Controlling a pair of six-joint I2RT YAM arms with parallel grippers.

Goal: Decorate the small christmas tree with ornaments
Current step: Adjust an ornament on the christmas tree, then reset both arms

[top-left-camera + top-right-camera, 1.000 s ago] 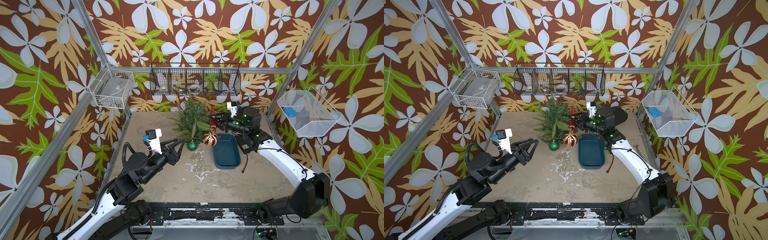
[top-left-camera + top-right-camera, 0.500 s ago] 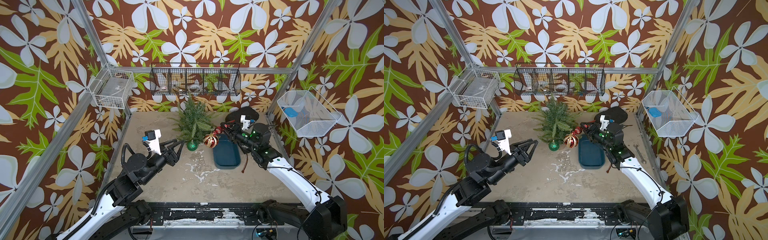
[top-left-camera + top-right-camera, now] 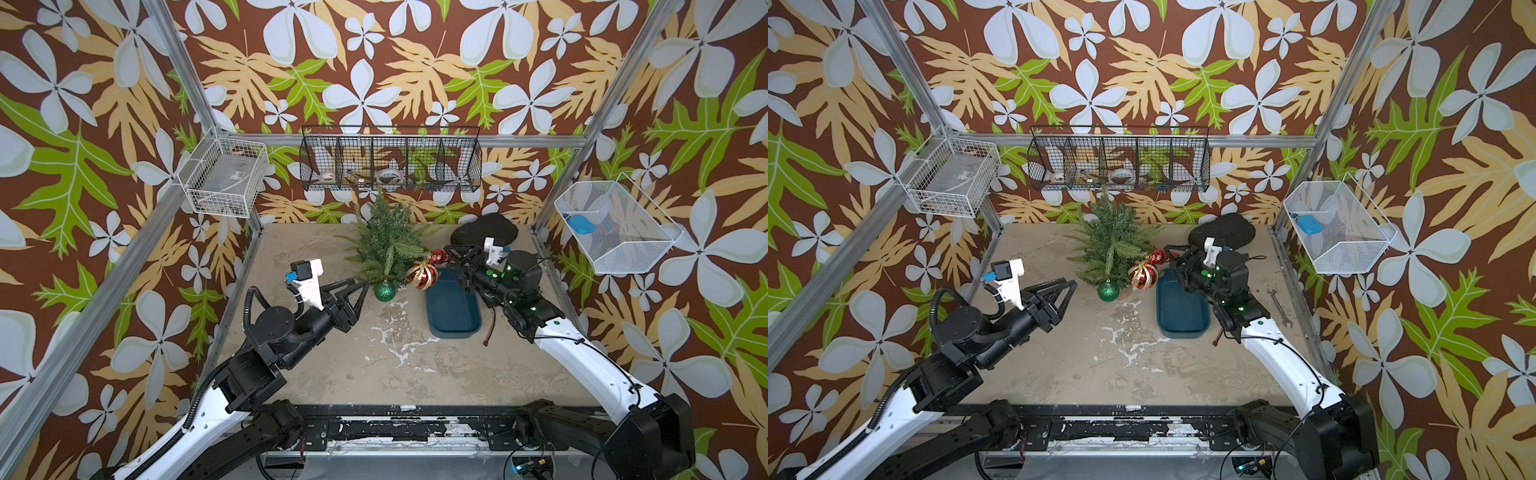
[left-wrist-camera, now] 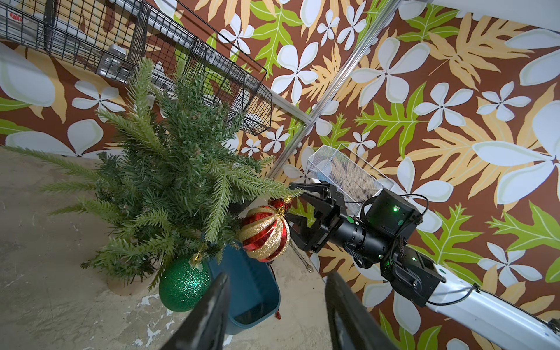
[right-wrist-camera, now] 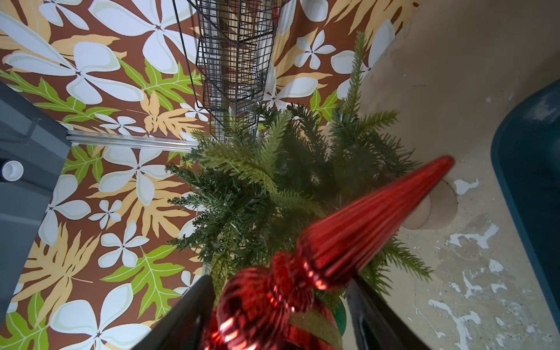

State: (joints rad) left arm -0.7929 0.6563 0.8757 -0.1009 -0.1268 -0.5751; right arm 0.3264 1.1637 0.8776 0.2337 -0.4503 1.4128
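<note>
The small christmas tree (image 3: 386, 245) (image 3: 1111, 245) (image 4: 169, 169) (image 5: 272, 188) stands at the back of the table. From its front branches hang two ornaments, a green glitter ball (image 3: 385, 290) (image 3: 1108, 290) (image 4: 184, 284) and a red-and-gold swirled ball (image 3: 422, 274) (image 3: 1143, 275) (image 4: 265, 232). A slim dark red drop (image 3: 438, 256) (image 3: 1158, 256) (image 5: 363, 224) lies blurred between the spread fingers of my right gripper (image 3: 452, 259) (image 3: 1172, 257) (image 4: 289, 202) (image 5: 278, 280), at a branch tip. I cannot tell if it hangs there. My left gripper (image 3: 360, 286) (image 3: 1072, 284) (image 4: 277, 277) is open and empty, left of the green ball.
A blue tray (image 3: 453, 307) (image 3: 1181, 309) (image 4: 257, 297) (image 5: 533, 169) sits under my right wrist. A black object (image 3: 484, 232) lies at the back right and a wrench (image 3: 1279, 305) by the right edge. Wire baskets (image 3: 390, 160) (image 3: 224, 176) (image 3: 615, 226) hang on the walls.
My right gripper has drawn back from the tree to the right and its jaws have opened around the red drop. The left arm has not moved.
</note>
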